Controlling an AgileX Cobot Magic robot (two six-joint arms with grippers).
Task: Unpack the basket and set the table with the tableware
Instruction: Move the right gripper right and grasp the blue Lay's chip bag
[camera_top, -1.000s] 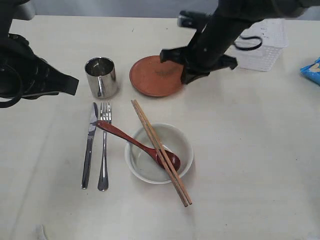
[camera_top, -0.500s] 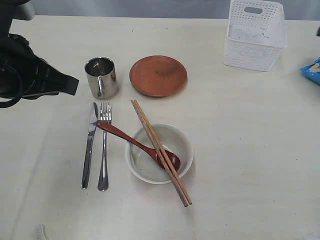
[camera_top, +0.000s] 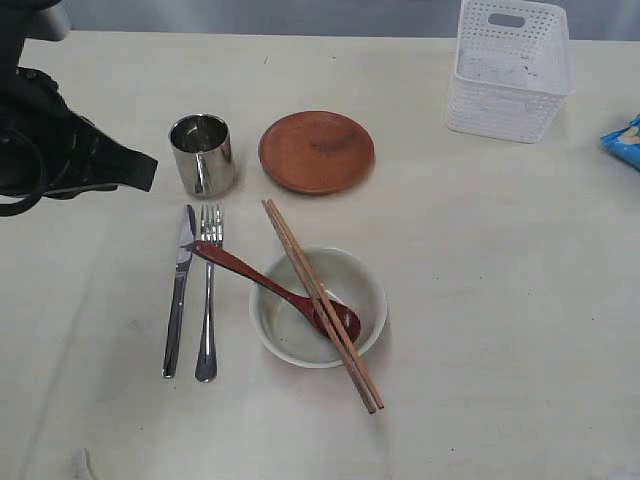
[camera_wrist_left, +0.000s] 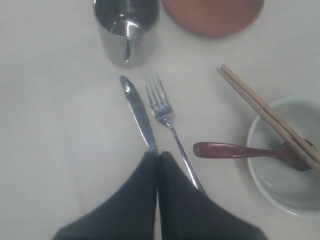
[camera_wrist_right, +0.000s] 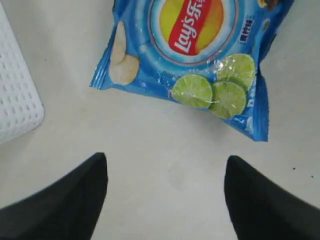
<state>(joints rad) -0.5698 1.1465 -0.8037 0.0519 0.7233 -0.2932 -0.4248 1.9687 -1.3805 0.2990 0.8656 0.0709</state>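
Left gripper (camera_wrist_left: 158, 154) is pinched shut on nothing, hanging over the knife (camera_wrist_left: 138, 112) and fork (camera_wrist_left: 161, 111); right gripper (camera_wrist_right: 166, 162) is spread wide above the table (camera_wrist_right: 170, 130), near the blue Lay's chip bag (camera_wrist_right: 195, 60). Steel mug (camera_top: 202, 153) and brown plate (camera_top: 316, 150) sit side by side. The red wooden spoon (camera_top: 255, 277) and chopsticks (camera_top: 300, 262) lie across the cream bowl (camera_top: 372, 292), with the white basket (camera_top: 505, 105) well apart at the far right.

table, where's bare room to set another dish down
Widest bare table stretch, exterior view: right of the bowl, below the basket and snack bag. Another strip runs under the knife and fork. Crowded: mug, plate and bowl, left of centre.
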